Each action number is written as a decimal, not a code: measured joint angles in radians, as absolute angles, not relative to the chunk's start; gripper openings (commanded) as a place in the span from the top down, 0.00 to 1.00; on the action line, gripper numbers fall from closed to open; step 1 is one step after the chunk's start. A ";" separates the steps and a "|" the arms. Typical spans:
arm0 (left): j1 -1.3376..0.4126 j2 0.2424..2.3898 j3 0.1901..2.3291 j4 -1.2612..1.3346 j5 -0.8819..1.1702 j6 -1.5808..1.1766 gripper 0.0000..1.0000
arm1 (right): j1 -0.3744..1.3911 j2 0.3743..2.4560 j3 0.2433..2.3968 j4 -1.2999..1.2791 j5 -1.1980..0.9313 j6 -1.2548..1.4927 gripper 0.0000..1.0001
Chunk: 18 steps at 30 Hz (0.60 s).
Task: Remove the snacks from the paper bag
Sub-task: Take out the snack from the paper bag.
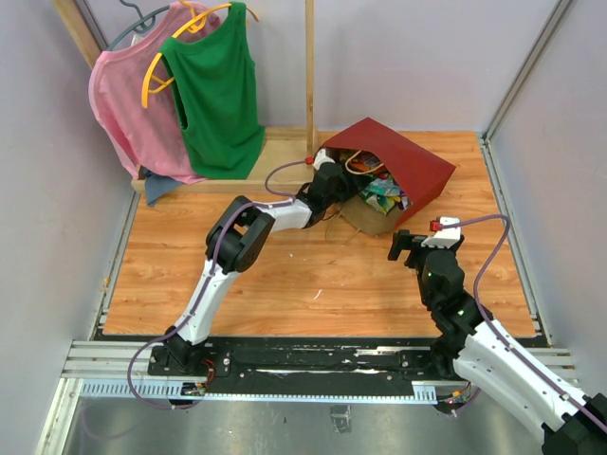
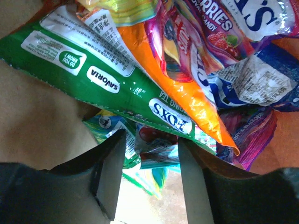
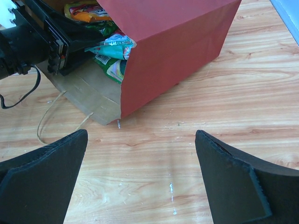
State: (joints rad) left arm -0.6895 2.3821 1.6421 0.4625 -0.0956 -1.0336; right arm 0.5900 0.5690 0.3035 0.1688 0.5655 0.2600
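I am holding the left gripper inside the paper bag, nearer arm | fingers half apart, grip unconfirmable | snacks piled just beyond the tips, green packet lying diagonally across | right gripper standing wide, outside the bag

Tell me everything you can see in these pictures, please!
paper bag: one, red outside and brown inside, lying on its side at the far end of the table
snacks: several, green, orange, purple and blue, heaped in the bag's mouth
pink top: one, pink, on a hanger at the far left
green top: one, green, on a hanger beside the pink one
wooden post: one, pale wood, upright behind the bag
table: one, orange-brown wood
left pincer: one, black, inside the bag's mouth, fingers apart with a packet between the tips; grip unclear
right pincer: one, black, open, over bare table near the bag
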 measured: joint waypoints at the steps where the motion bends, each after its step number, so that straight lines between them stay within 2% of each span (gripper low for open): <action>1: -0.688 2.383 1.647 0.461 -0.096 -1.034 0.48 | 0.590 0.569 0.303 0.169 0.566 0.260 0.00; 12: -0.680 2.429 1.723 0.459 -0.076 -1.046 0.61 | 0.590 0.592 0.303 0.183 0.553 0.260 0.00; 18: -0.680 2.432 1.706 0.480 -0.060 -1.065 0.84 | 0.590 0.596 0.303 0.186 0.550 0.260 0.00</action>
State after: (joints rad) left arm -0.6800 2.4325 1.7058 0.4805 -0.0605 -1.0645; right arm 0.5900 0.5964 0.3035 0.1856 0.5495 0.2600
